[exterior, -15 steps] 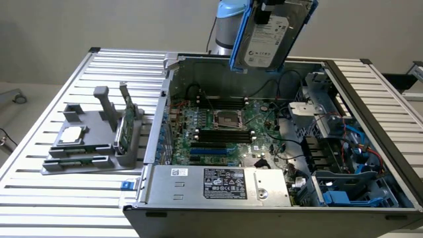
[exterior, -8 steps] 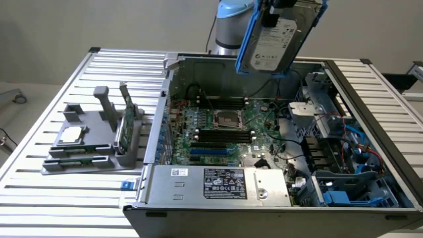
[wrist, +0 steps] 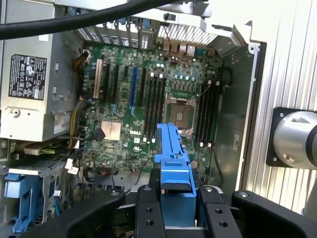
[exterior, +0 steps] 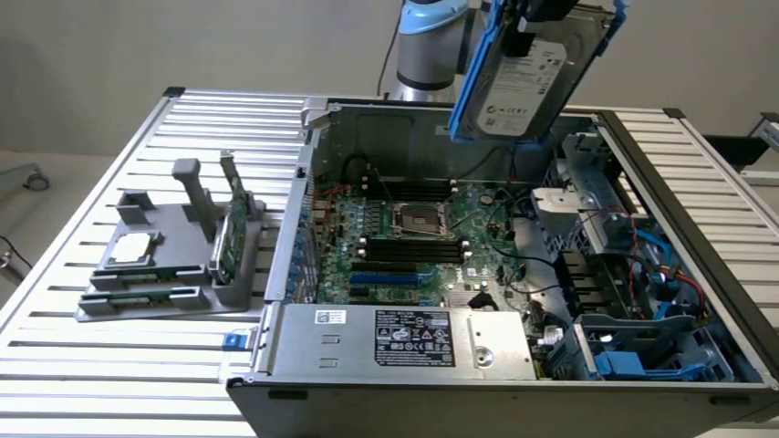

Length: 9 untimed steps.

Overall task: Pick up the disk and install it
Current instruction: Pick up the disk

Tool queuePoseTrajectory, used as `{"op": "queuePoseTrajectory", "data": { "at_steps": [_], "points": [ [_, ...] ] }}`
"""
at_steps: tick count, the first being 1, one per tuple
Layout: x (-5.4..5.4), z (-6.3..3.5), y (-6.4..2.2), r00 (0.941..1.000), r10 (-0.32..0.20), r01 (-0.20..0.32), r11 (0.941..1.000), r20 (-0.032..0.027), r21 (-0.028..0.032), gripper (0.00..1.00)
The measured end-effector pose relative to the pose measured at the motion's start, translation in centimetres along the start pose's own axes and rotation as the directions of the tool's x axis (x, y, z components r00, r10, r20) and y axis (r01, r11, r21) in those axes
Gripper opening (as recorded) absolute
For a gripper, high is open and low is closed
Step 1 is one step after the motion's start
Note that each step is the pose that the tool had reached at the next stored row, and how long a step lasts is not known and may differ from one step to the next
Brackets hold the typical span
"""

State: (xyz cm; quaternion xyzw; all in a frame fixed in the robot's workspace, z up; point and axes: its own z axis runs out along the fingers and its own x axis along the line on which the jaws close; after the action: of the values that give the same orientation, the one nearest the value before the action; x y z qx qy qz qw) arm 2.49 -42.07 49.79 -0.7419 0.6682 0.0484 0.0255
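at the exterior view's left, a grey holder (exterior: 159, 274) sits on the slatted counter (exterior: 207, 119). a square chip (exterior: 131, 248) lies flat in it, and a green stick (exterior: 226, 228) stands on edge in its slot, just beside a grey post. next comes the open case (exterior: 290, 228), lying on its side with the board (exterior: 408, 242) facing up. the socket (exterior: 414, 217) sits in the board's middle, with dark memory slots on both sides of it. a power supply (exterior: 402, 338) fills the case's near corner. further right and higher, the arm (exterior: 429, 46) stands behind the case. the disk (exterior: 530, 78) hangs in the air above the case's far edge, clear of everything inside. it is tilted, its white label towards the camera and its blue frame along both long sides. the claw (exterior: 545, 16) grips it at the upper end. in the wrist view the black fingers (wrist: 148, 210) clamp the blue frame from either side, with the board well below. at the exterior view's right, the case's drive bays hold blue carriers (exterior: 627, 360).
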Motion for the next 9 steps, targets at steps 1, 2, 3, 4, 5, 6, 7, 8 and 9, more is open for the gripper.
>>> {"op": "queuePoseTrajectory", "data": {
  "at_steps": [1, 2, 3, 4, 5, 6, 7, 8, 9],
  "points": [
    [0.2, -0.03, -0.27, 1.0000, 0.000, 0.000, 1.0000, 0.0007, 0.0001, 0.33],
    [0.4, -0.06, -0.50, 1.0000, 0.000, 0.000, 1.0000, 0.0012, 0.0001, 0.33],
    [0.6, -0.08, -0.62, 1.0000, 0.000, 0.000, 1.0000, 0.0019, 0.0002, 0.33],
    [0.8, -0.10, -0.71, 1.0000, 0.000, 0.000, 1.0000, 0.0023, 0.0002, 0.33],
    [1.0, -0.13, -0.78, 1.0000, 0.000, 0.000, 1.0000, 0.0026, 0.0003, 0.33],
    [1.2, -0.16, -0.82, 1.0000, 0.000, 0.000, 1.0000, 0.0029, 0.0003, 0.33],
    [1.5, -0.18, -0.85, 1.0000, 0.000, 0.000, 1.0000, 0.0033, 0.0004, 0.33],
    [1.7, -0.20, -0.90, 1.0000, 0.000, 0.000, 1.0000, 0.0036, 0.0004, 0.33],
    [1.9, -0.23, -0.94, 1.0000, 0.000, 0.000, 1.0000, 0.0041, 0.0005, 0.33]
  ]
}}
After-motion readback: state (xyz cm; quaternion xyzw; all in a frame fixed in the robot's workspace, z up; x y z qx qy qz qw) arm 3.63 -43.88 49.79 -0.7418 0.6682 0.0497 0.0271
